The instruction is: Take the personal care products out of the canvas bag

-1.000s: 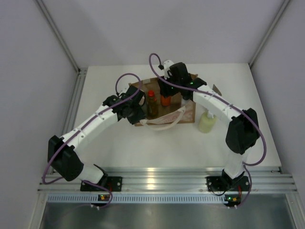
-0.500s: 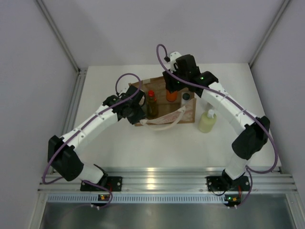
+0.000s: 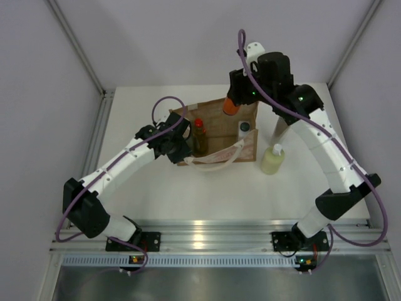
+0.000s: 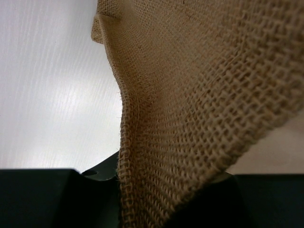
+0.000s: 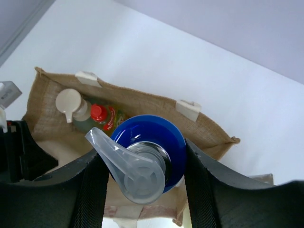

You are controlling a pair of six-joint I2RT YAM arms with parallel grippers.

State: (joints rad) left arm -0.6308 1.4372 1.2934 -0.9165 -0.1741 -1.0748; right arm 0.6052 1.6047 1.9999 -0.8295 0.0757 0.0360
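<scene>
Burlap edge of canvas bag [image 4: 199, 95] was pinched by left gripper [image 3: 178, 145], fingers part open around it. By right gripper [image 5: 147, 185] the orange-blue bottle [image 5: 149, 142] was clamped betw. its fingers, above bag's far rim. Inside bag, amber red-capped bottle [image 3: 199, 135] was seen; pale-yellow bottle [image 3: 272, 160] was seen upright on table [image 3: 156, 188], just R of bag.

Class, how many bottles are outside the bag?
2: the yellow bottle stands right of the bag; the orange-blue bottle hangs in the right gripper above it. Others may be hidden.

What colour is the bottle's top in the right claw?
The bottle top is blue, best seen from the right wrist.
</scene>
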